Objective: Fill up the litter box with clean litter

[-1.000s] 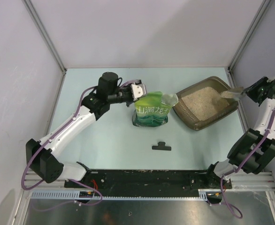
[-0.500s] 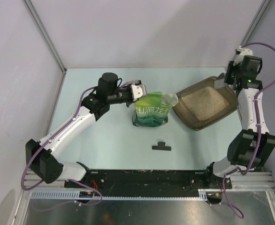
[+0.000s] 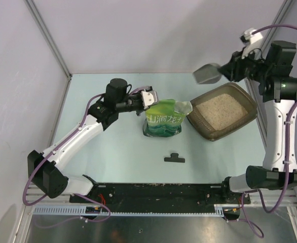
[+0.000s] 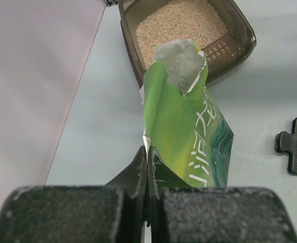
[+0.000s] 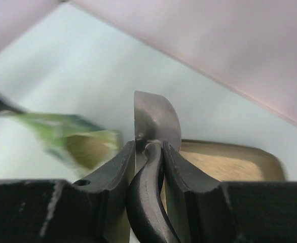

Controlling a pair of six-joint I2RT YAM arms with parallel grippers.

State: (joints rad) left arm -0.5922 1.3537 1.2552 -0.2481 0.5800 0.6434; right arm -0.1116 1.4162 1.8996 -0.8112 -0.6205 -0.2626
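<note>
On the right half of the desk (image 3: 113, 147) the litter box (image 3: 199, 125) lies at a slant, its right corner close to the right wall and its near left corner just beside the green bag (image 3: 162, 121). Pale litter (image 3: 218, 109) covers its floor. Open desk stretches left of the bag and along the near side, where only a black clip (image 3: 174, 158) lies, well apart from everything.

From above we see the left fingers (image 3: 148, 97) at the bag's upper left edge, and the scoop (image 3: 206, 74) hanging beyond the box's far left corner, clear of it, near the far wall. The right fingers (image 3: 228, 71) hold it from the right.

Only the left wrist view shows that the left fingers (image 4: 138, 167) are pressed together on the bag's (image 4: 184, 131) torn edge, with the bag's open mouth leaning toward the box (image 4: 245, 30) and its litter (image 4: 179, 23); the clip (image 4: 292, 146) lies to the right. Only the right wrist view shows the right fingers (image 5: 119, 162) pinching the scoop's black handle, the metal bowl (image 5: 156, 119) upright and on edge. We cannot tell whether it carries any litter. The bag is a green blur there (image 5: 72, 134).

A second ago the scoop dipped over the box's right edge; since then the right arm has risen and swung left. Bag, clip, box and left arm have not shifted.
</note>
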